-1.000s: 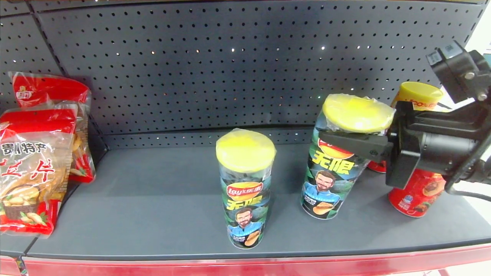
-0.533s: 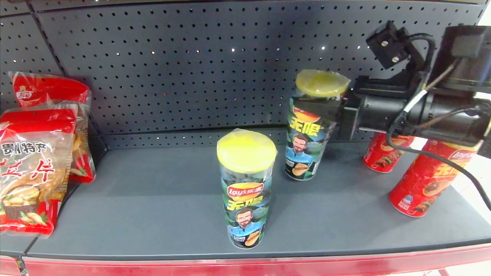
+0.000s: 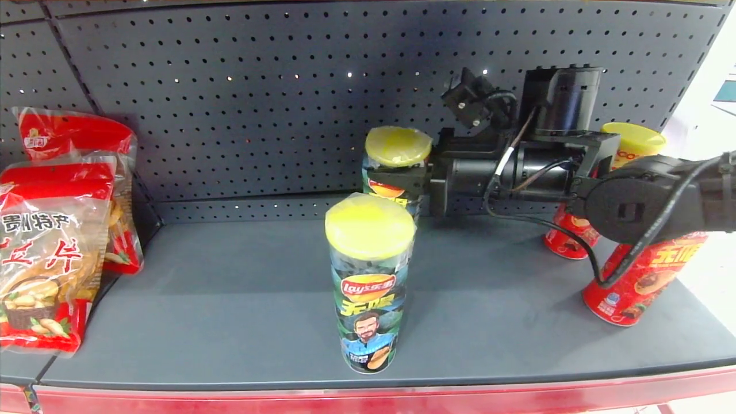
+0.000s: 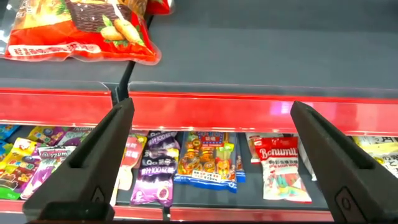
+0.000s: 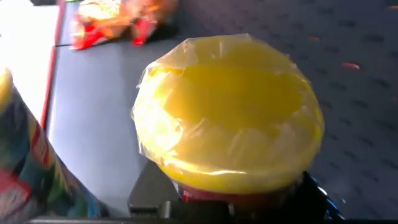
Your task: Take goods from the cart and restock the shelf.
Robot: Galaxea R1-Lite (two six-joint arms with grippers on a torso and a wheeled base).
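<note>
Now, over the shelf, mid-frame in the head view, our right end effector clamps a green chip can just behind the front can; we judge a careless pull-back could topple either. Our left end effector stands open.

A wide bare stretch of shelf lay between the snack bags at the left end and the front green can, open from the lip back to the pegboard. Right of that can, another bare patch ran to the near red can and the rear red can. The lane behind the front green can was blocked (the right pincer gripped a second green can there, close to the pegboard), and its arm crossed before both red cans.
</note>
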